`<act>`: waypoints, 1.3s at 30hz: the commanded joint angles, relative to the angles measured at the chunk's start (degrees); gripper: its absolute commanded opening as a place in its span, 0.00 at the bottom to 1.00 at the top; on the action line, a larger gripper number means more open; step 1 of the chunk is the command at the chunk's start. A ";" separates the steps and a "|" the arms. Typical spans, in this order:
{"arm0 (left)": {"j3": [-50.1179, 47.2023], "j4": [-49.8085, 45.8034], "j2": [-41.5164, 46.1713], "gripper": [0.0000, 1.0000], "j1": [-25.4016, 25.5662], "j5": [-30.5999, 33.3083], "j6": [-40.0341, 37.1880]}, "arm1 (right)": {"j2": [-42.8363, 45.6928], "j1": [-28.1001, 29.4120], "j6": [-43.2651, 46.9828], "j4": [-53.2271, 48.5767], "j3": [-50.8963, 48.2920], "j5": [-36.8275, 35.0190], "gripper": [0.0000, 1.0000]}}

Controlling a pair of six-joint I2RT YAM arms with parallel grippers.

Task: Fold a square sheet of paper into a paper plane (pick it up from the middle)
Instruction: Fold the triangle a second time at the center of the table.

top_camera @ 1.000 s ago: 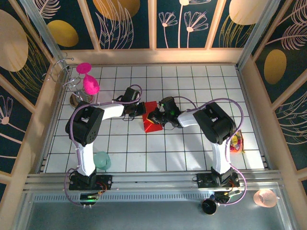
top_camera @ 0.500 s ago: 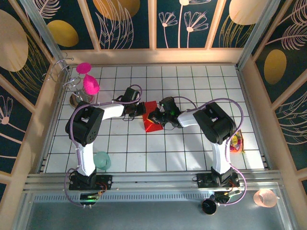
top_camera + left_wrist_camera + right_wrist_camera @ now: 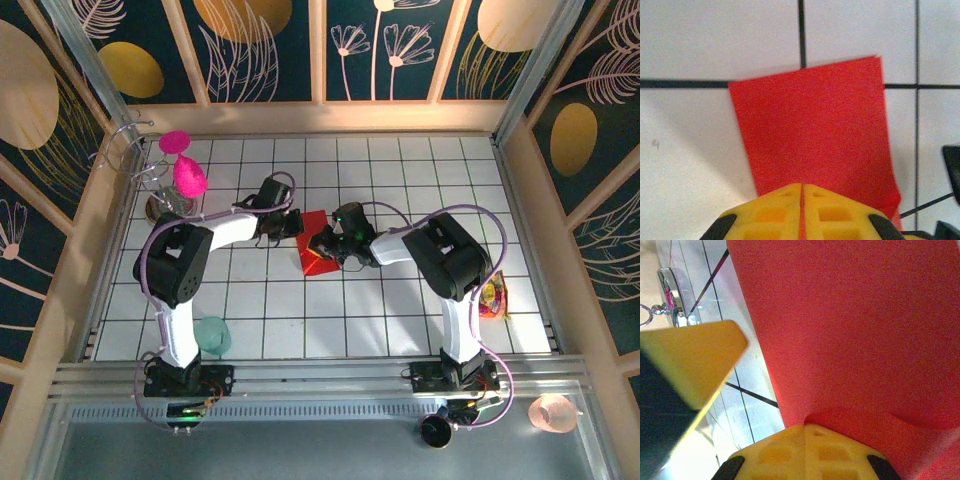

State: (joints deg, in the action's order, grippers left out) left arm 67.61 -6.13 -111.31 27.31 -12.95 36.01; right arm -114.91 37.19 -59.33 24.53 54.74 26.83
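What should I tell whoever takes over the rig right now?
Left gripper: jaws starting to open at one edge of the red paper.
Right gripper: jaws shut on the same paper, which curls up at its grip.
Paper: mid-table, between the two arms.
Done: it looks partly folded, not a flat square.
Left: the remaining folds; no pointed plane shape yet.

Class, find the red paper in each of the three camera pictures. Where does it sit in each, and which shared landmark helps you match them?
Top external: the red paper lies near the middle of the white table.
Left wrist: the red paper sits in the centre, reaching the lower edge.
Right wrist: the red paper covers the upper right and centre.
Shared landmark: the black grid lines that run beside the paper.
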 commanded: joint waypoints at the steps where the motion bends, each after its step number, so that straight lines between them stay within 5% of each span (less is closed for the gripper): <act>1: 2.08 -1.77 2.86 0.10 -0.42 1.81 -0.07 | -1.95 0.15 -0.28 -3.02 0.87 -1.08 0.00; 26: -10.68 1.85 17.86 0.15 -5.28 4.19 5.21 | -1.88 0.07 -0.68 -4.67 1.25 -1.34 0.39; 32: -11.54 4.91 17.88 0.14 -5.31 -2.98 5.11 | -1.81 -0.04 -0.66 -4.98 0.92 -1.78 0.34; 39: -15.48 8.35 16.00 0.07 -3.47 -8.99 6.43 | -2.57 0.08 -0.52 -6.51 1.36 -2.04 0.12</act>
State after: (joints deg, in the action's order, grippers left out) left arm 52.90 -0.14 -94.54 22.72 -18.15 41.65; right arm -115.31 37.19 -60.53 22.28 56.62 26.92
